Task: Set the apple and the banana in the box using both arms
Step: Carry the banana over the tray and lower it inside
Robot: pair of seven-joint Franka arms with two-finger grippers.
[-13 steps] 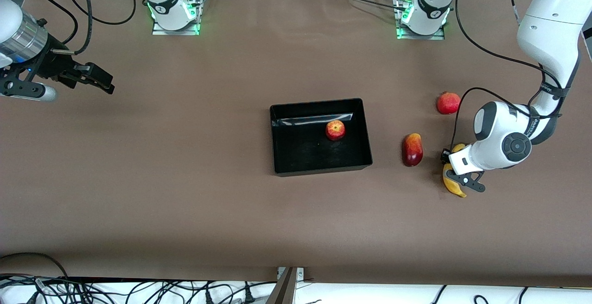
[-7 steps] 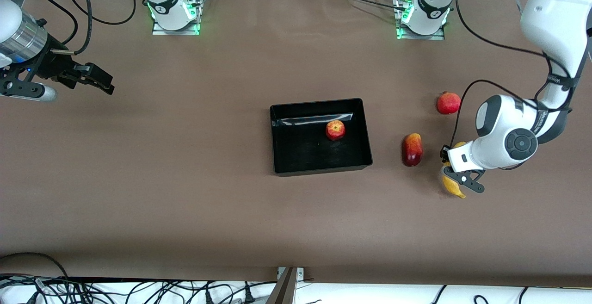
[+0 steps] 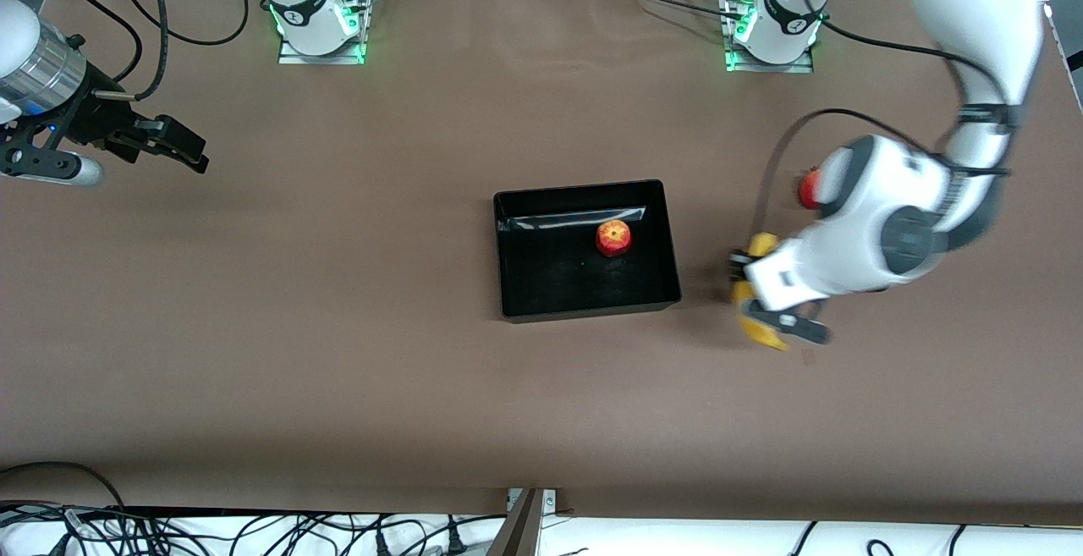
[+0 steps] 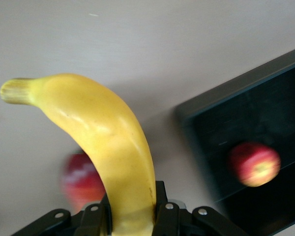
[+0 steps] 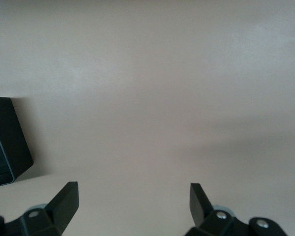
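The banana [image 3: 755, 329] is held off the table by my left gripper [image 3: 755, 298], between the box and the left arm's end of the table. In the left wrist view the black fingers [image 4: 164, 209] are shut on the banana [image 4: 108, 137], with its stem end sticking out. The apple [image 3: 613, 237] lies in the black box [image 3: 550, 277], in its half toward the robots' bases. The left wrist view also shows the apple [image 4: 254, 163] and the box rim [image 4: 226, 93]. My right gripper [image 3: 182, 150] waits open and empty at the right arm's end of the table, seen wide open [image 5: 132, 196].
An elongated red fruit [image 4: 78, 179] lies on the table under the held banana; the left arm hides it in the front view. A round red fruit [image 3: 810, 188] shows partly beside the left arm, nearer the bases. A box corner [image 5: 5, 142] shows in the right wrist view.
My left gripper has lifted the banana off the table and carried it toward the box, now over the elongated red fruit. The right arm has not moved.
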